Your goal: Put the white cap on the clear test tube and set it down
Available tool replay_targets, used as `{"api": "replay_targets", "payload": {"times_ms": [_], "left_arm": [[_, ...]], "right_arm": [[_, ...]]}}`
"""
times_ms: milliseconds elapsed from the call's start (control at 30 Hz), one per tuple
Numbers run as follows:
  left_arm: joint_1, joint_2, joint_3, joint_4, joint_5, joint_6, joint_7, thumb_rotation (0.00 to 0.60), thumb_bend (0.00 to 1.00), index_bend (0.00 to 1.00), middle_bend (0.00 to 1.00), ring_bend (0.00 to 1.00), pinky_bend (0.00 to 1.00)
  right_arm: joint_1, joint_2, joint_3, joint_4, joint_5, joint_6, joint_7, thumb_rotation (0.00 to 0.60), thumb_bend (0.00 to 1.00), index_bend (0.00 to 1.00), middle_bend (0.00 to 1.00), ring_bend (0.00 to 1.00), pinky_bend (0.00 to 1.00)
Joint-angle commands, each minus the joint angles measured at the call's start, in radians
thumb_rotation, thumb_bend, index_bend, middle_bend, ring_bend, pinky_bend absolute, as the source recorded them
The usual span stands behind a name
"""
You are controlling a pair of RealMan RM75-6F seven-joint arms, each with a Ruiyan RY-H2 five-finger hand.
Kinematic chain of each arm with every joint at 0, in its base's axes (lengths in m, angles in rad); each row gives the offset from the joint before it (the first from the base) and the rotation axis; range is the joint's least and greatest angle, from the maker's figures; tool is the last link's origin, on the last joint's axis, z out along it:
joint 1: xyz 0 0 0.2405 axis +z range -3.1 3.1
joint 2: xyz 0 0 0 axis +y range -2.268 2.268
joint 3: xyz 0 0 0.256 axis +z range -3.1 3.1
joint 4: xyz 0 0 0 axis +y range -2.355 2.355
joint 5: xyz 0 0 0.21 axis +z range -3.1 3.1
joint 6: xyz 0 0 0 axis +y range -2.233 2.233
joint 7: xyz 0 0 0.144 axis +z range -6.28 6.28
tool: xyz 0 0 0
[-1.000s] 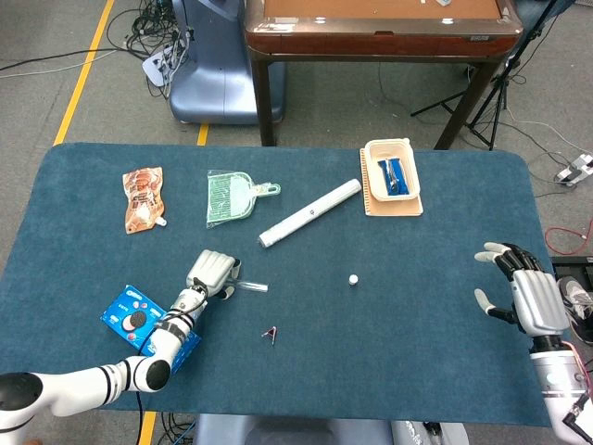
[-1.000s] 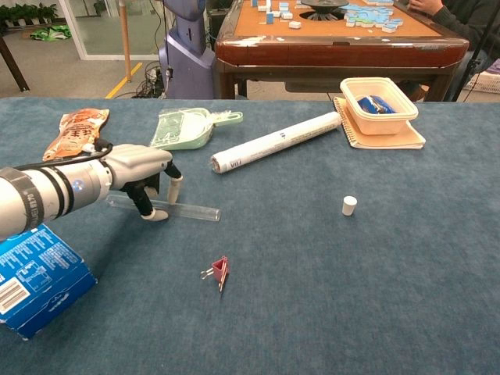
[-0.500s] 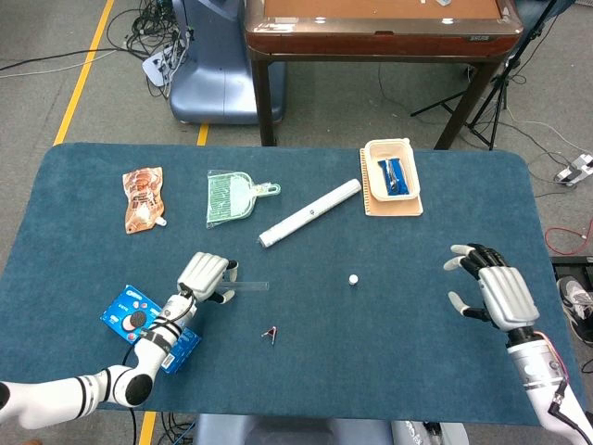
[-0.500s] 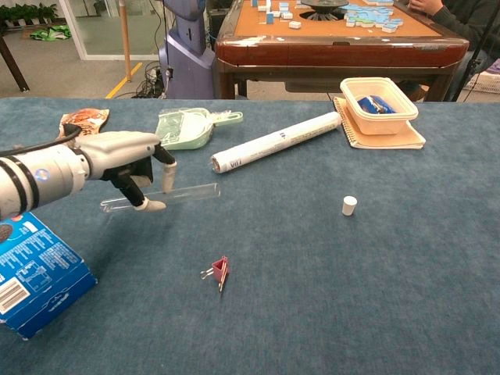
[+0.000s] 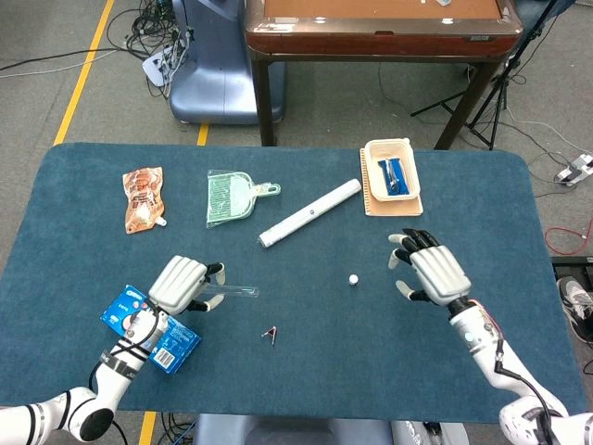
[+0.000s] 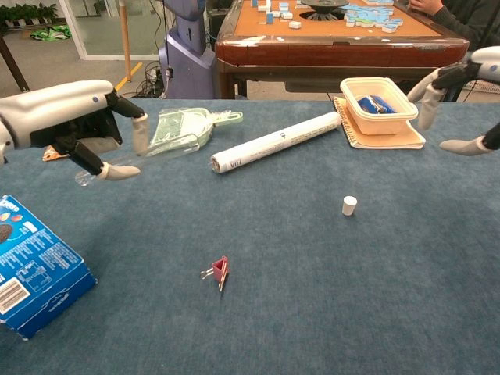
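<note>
**Tube lifted, cap waiting to be picked up**

The table [image 5: 463,204], covered in blue cloth, carries both task things and a scatter of others. The left hand [image 5: 178,283] grasps the clear test tube [image 5: 229,293] near its middle, off the cloth and roughly level, one end pointing toward the table's middle. The right hand [image 5: 432,269] holds nothing, its fingers spread, and hovers above the cloth. The white cap [image 5: 353,278] stands upright on the cloth just to the inner side of that hand, apart from its fingertips.

As I judge it, the tube pick-up is done and the cap pick-up is the step in hand. The next move calls for the right hand to come down on the cap and pinch it, a fine grasp on a small thing, then bring it to the tube's open end.

Room looks ample. The white roll [image 5: 309,213] and the tray [image 5: 393,176] lie beyond the right hand, well apart from the cap. The blue box [image 5: 148,320] sits just under the left wrist, near the front edge. The small red clip [image 5: 271,332] lies between the hands, nearer the left, and the green dustpan [image 5: 230,197] beyond the left hand.
</note>
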Motion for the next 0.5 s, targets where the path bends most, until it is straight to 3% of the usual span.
{"api": "replay_targets", "payload": {"times_ms": [33, 500], "left_arm": [[0.013, 0.010, 0.007, -0.014, 0.009, 0.010, -0.009, 0.600, 0.26, 0.59, 1.00, 1.00, 1.00], [0.046, 0.019, 0.019, -0.012, 0.018, 0.016, -0.044, 0.600, 0.25, 0.59, 1.00, 1.00, 1.00]], "right_arm": [[0.056, -0.057, 0.006, 0.046, 0.058, -0.060, -0.075, 0.600, 0.33, 0.47, 0.15, 0.03, 0.10], [0.192, -0.254, -0.002, 0.238, 0.231, -0.165, -0.185, 0.600, 0.30, 0.47, 0.11, 0.00, 0.09]]}}
